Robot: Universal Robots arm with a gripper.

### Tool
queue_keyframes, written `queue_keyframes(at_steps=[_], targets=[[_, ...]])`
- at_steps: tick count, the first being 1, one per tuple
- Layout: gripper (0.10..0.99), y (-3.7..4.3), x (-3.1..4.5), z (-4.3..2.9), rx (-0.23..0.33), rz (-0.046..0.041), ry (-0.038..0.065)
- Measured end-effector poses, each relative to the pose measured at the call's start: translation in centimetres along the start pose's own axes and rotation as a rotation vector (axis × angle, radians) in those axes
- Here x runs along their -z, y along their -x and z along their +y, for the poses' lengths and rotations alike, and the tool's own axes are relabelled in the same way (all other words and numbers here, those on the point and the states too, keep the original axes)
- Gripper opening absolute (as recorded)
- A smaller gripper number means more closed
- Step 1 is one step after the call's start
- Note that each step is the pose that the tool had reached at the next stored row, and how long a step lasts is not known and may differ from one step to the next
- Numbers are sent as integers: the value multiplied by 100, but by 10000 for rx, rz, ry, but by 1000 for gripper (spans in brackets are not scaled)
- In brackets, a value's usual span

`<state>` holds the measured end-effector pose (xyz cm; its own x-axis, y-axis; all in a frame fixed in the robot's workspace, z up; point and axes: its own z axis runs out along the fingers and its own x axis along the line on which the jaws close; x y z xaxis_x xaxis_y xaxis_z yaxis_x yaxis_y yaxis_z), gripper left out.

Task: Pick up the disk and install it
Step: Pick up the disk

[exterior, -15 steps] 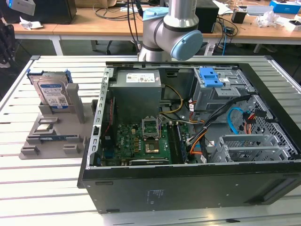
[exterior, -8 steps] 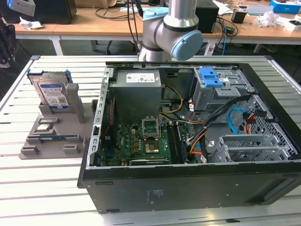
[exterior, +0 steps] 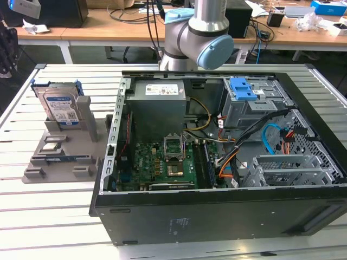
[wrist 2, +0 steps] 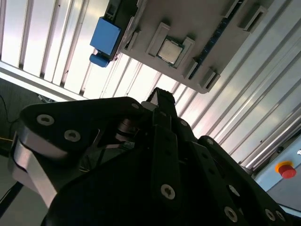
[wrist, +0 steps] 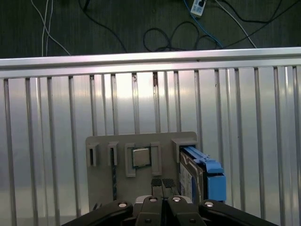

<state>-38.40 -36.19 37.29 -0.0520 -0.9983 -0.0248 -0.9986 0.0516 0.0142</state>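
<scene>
The open computer case (exterior: 206,216) lies nearest on the slatted table (exterior: 49,216), with its drive cage (exterior: 255,108) (a blue latch on top) at the far right inside. At the exterior view's left, beside the case, sits a grey fixture (exterior: 65,165). The disk (exterior: 58,103) stands upright on edge in the fixture's far slot, untouched. In the first wrist view the gripper (wrist: 162,182) hangs over the fixture near the disk, fingers pressed together and holding nothing. Farthest back, the arm (exterior: 198,32) rises behind the case.
</scene>
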Motion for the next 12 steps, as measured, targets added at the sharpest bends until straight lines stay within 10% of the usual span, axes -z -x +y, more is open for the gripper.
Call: queue_keyframes(at_steps=[9,12], targets=[[482,0,0,0,-5,0,0],[482,105,-2,3,-6,7,0]])
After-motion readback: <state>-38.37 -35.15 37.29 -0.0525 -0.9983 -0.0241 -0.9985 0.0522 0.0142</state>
